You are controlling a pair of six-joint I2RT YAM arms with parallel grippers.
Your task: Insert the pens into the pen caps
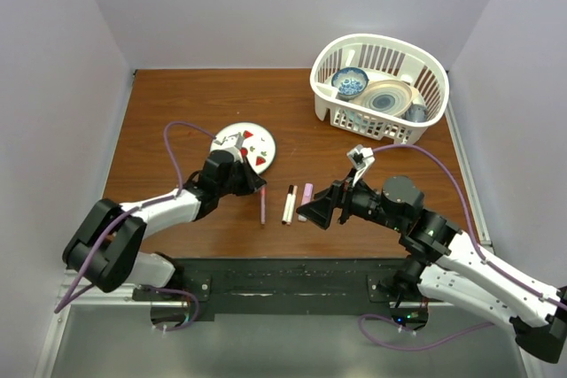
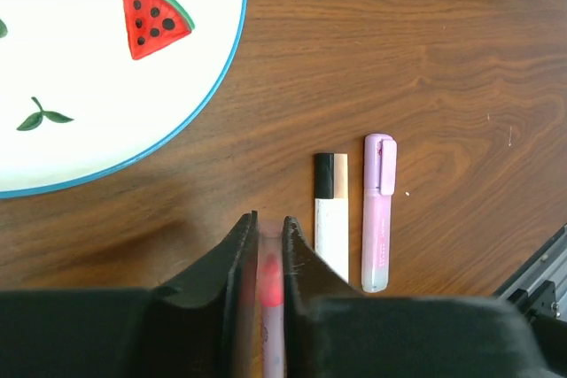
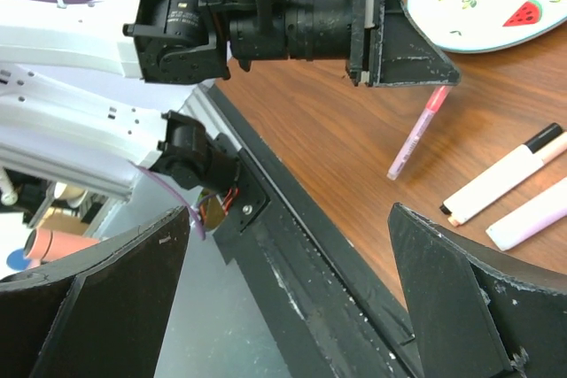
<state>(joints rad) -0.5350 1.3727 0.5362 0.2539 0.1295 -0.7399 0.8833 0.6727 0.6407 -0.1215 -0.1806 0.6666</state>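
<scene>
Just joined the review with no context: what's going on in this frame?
The left gripper is closed on one end of the reddish pen, near the plate; whether the pen is lifted is unclear. The white pens and pink pen lie side by side just right of it, untouched, and all look capped. The right gripper hangs wide open near them, holding nothing. No loose caps are visible.

You have four pens on the counter [image 1: 177, 104]: two white pens [image 1: 289, 204], one pale pink pen [image 1: 306, 199], one thin reddish pen [image 1: 262, 208]. Also one watermelon plate [image 1: 270, 143] and one basket [image 1: 381, 42], three dishes [image 1: 350, 83] showing inside.
</scene>
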